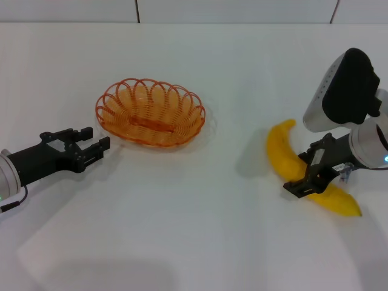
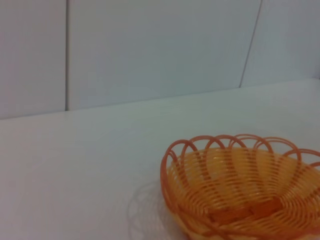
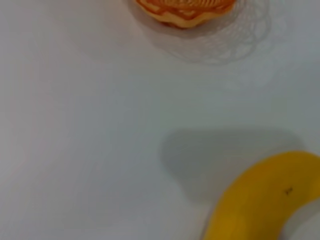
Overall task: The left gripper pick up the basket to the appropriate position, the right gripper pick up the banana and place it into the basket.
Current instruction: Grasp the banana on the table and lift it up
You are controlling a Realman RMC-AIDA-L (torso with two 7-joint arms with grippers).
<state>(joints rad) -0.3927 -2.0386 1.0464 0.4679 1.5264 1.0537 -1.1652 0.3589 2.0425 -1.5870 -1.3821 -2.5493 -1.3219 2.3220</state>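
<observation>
Yellow and smooth, the banana (image 1: 306, 171) lies on the white tabletop (image 1: 194, 230), well to the right of the basket (image 1: 150, 111). The right gripper (image 1: 306, 180) straddles its middle, jaws still wide open. Left of the basket, just short of its rim, the left gripper (image 1: 96, 144) hovers with jaws parted.

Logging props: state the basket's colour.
The basket is orange looped wire, see-through; it shows best in the head view.
</observation>
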